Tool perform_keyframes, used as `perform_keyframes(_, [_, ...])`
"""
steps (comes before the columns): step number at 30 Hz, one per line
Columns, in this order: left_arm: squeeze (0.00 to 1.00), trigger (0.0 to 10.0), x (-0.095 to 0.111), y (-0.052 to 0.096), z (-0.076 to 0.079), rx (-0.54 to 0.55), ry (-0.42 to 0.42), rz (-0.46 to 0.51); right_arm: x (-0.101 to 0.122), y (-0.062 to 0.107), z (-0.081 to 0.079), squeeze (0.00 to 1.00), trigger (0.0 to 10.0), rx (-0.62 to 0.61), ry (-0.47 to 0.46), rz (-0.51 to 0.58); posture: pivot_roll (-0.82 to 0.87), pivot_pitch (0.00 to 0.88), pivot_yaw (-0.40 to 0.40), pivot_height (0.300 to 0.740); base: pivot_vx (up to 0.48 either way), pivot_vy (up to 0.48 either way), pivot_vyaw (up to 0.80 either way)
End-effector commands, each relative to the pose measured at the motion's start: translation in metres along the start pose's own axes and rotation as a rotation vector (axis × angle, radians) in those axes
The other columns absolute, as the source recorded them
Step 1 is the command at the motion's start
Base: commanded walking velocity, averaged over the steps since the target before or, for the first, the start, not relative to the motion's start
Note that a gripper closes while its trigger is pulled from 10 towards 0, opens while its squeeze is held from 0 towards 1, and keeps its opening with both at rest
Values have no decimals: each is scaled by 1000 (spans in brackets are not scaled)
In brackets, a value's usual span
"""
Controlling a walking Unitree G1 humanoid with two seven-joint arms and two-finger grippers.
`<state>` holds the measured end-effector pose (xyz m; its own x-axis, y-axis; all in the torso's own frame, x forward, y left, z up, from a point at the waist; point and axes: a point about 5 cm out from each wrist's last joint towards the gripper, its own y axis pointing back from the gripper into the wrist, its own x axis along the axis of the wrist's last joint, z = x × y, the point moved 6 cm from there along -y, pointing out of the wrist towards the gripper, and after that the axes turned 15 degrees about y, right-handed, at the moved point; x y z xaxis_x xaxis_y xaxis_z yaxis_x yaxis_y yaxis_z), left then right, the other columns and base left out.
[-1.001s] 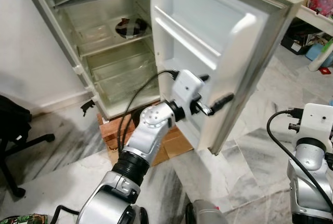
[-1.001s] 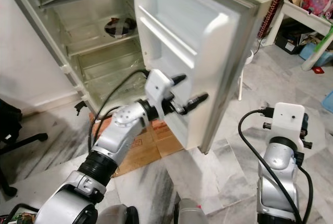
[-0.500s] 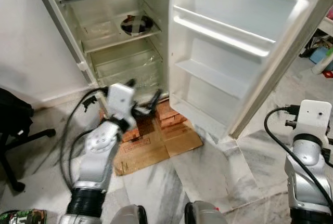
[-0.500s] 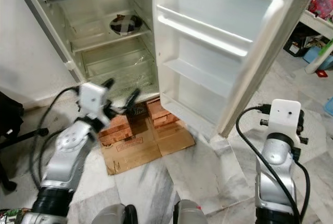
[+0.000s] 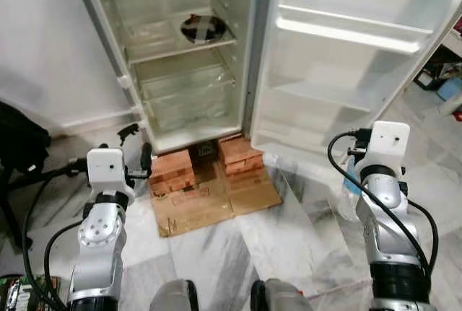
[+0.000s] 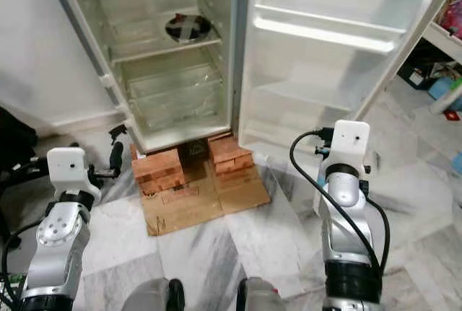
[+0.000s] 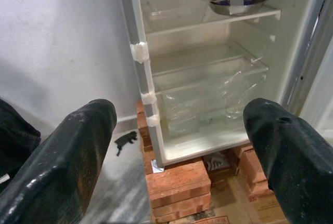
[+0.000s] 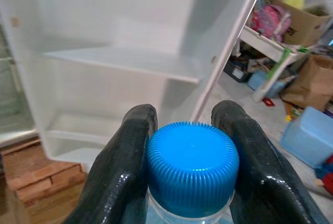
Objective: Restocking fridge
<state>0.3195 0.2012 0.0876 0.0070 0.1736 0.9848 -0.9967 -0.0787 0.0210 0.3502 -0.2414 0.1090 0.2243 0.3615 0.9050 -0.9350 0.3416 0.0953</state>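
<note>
The fridge (image 5: 189, 58) stands open before me, its door (image 5: 361, 73) swung wide to the right with bare door shelves (image 5: 345, 34). A metal bowl (image 5: 203, 28) sits on an inner shelf above a clear crisper drawer (image 5: 189, 98). My right gripper (image 8: 192, 125) is shut on a clear bottle with a blue cap (image 8: 192, 167), held low in front of the door; the bottle (image 5: 349, 190) shows beside my right wrist. My left gripper (image 7: 179, 130) is open and holds nothing, low at the left and facing the fridge's left edge.
The fridge rests on stacked bricks (image 5: 172, 171) with flattened cardboard (image 5: 211, 204) on the marble floor. A black chair (image 5: 18, 154) is at far left. Boxes, bags and a blue bin (image 8: 311, 136) crowd the right behind the door.
My left gripper has come off the door and dropped back to the lower left. The door now stands wide open. My right arm has moved toward the door; the camera view shifted.
</note>
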Motion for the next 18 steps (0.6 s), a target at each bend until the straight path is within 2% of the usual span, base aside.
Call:
perform_keyframes(1, [0,10000,-4,-3,5,-17,11,-11,5,-4,-2,0,10000,-1,-24,28,14,22,-36,740,0,0,0])
perform_keyframes(2, [0,10000,-3,-8,8,-22,10,-9,7,-7,-10,0,10000,14,-40,32,21,13,-31,740,0,0,0])
perform_keyframes(3, [0,10000,-3,-8,8,-22,10,-9,7,-7,-10,0,10000,14,-40,32,21,13,-31,740,0,0,0])
perform_keyframes(4, [0,10000,-1,-11,8,-24,1,0,10,-7,-20,0,10000,34,-53,43,22,7,-28,740,0,0,0])
perform_keyframes(5, [0,10000,-1,-11,8,-24,1,0,10,-7,-20,0,10000,34,-53,43,22,7,-28,740,0,0,0])
perform_keyframes(7, [0,10000,5,-16,8,-29,-8,15,19,-7,-36,0,10000,69,-79,70,32,5,-25,740,0,0,0])
perform_keyframes(11, [0,10000,7,-21,12,-49,-20,19,28,-6,-56,0,10000,117,-109,98,37,8,-24,740,0,-70,0])
perform_keyframes(18, [0,10000,5,-20,17,-67,-12,23,29,-10,-55,0,10000,117,-114,112,38,18,-25,740,0,-365,0])
